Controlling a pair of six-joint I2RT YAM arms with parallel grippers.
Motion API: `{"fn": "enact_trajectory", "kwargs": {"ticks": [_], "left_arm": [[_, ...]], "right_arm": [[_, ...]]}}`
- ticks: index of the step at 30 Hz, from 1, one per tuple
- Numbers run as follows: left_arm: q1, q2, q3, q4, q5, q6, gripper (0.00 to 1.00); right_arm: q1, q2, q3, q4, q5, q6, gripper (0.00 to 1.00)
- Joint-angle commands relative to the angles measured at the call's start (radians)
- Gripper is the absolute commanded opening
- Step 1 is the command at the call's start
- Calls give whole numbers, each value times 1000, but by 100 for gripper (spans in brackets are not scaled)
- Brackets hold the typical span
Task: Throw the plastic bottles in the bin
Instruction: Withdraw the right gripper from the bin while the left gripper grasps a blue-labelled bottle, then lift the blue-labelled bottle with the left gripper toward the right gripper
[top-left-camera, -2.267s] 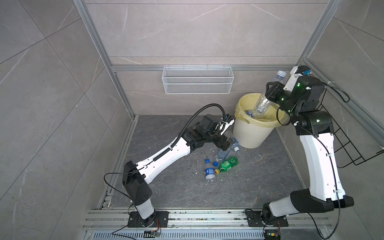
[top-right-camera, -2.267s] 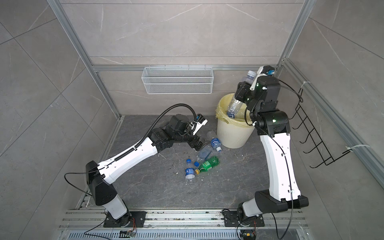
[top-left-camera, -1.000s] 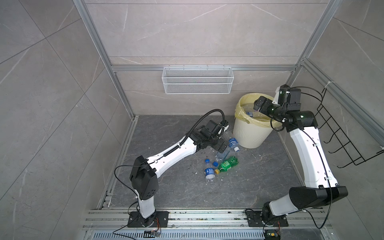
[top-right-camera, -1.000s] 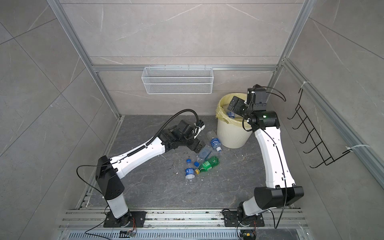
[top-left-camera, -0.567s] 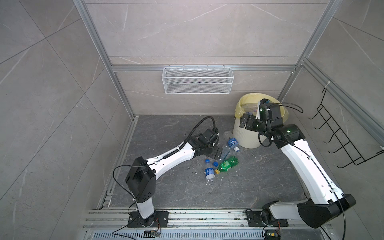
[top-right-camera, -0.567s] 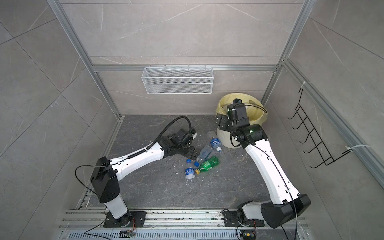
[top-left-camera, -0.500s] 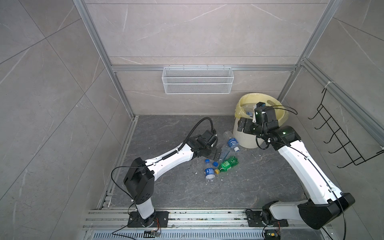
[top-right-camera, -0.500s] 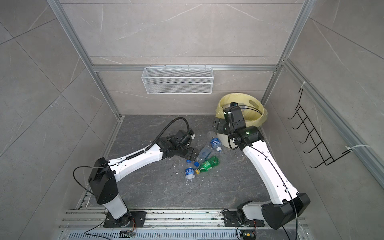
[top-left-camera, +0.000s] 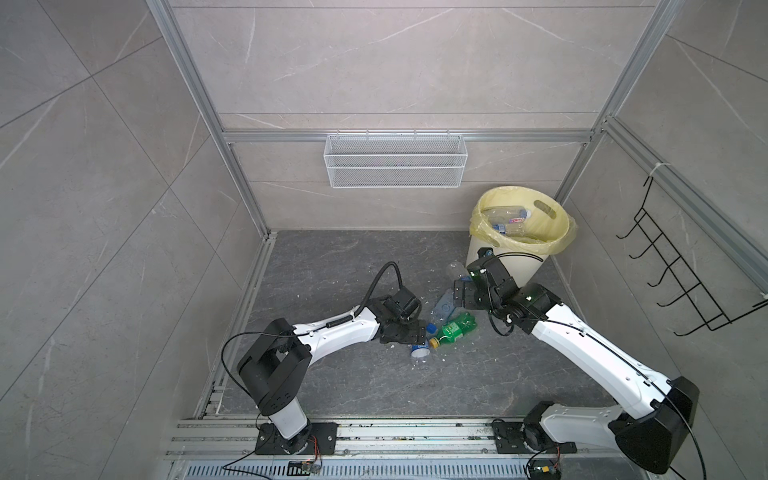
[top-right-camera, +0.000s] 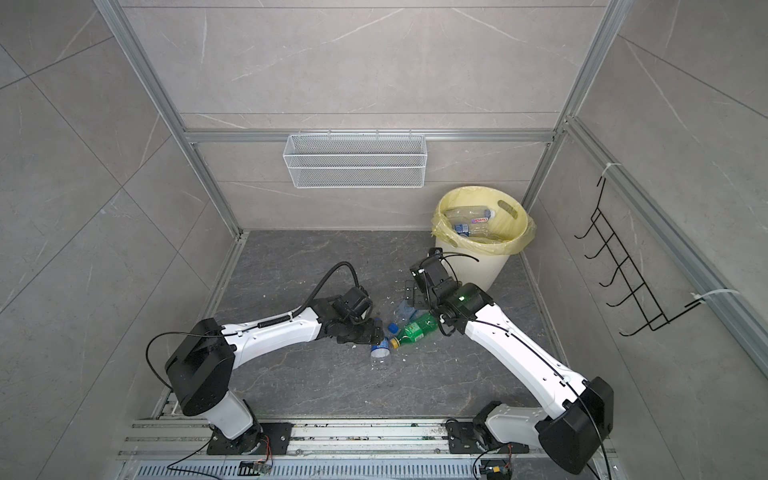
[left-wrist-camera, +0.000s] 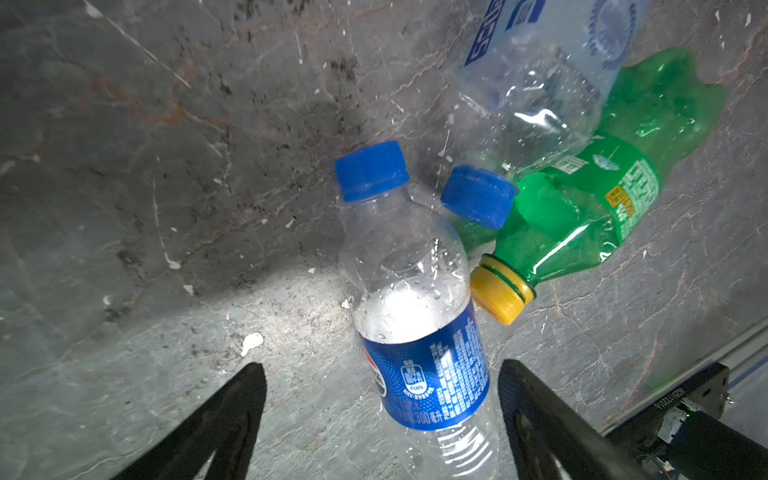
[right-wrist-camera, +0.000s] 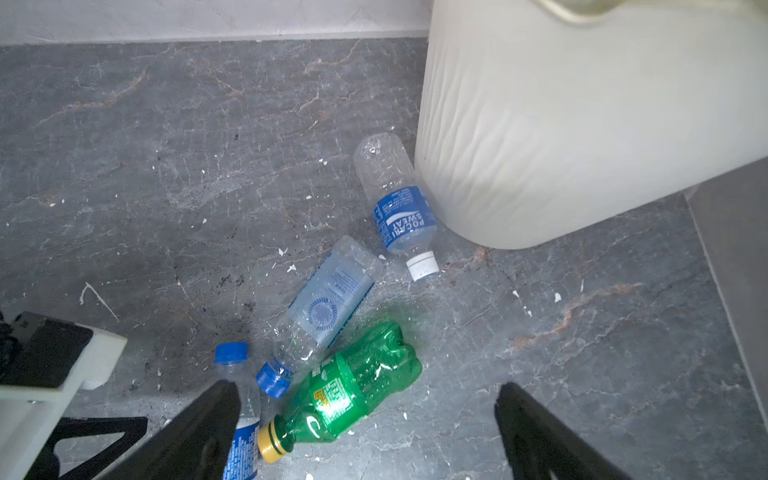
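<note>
The cream ribbed bin (top-left-camera: 519, 266) with its yellow bag stands at the back right and holds several clear bottles (top-left-camera: 509, 218). More plastic bottles lie on the floor in front of it. My left gripper (left-wrist-camera: 381, 365) is open and low, its fingers on either side of a clear bottle with a blue label and blue cap (left-wrist-camera: 415, 332). Beside that bottle lie a green bottle with a yellow cap (left-wrist-camera: 582, 208) and a pale-labelled clear one (left-wrist-camera: 536, 83). My right gripper (right-wrist-camera: 365, 386) hangs open and empty above the green bottle (right-wrist-camera: 357, 386). A white-capped, blue-labelled bottle (right-wrist-camera: 399, 208) rests against the bin.
A white wire mesh basket (top-left-camera: 395, 160) hangs on the back wall. A black wire hook rack (top-left-camera: 685, 282) sticks out from the right wall. Aluminium rails (top-left-camera: 374, 436) run along the front edge. White flecks litter the grey floor around the bottles.
The right arm let a clear bottle go into the bin, then swung down to the floor bottles. The left gripper moved nearer and lower, over the blue-labelled bottle.
</note>
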Motion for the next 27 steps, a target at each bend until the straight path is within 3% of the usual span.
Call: {"fn": "enact_trajectory", "kwargs": {"ticks": [1,12,18,27], "left_arm": [[-1,-38,-30,78,53,-73,88],[-64,10,-46,155,55,-131,85],[-65,-21,-83,132,-2,-112,83],[-68,-4,-118,147,25,-117,76]], "right_arm": [[17,-47,-52,50,21,60,100],[49,-93,-121,62,2,78,100],[70,-113,-137,62,-5,96,100],[93,-132,-164,73,-5,146,99]]}}
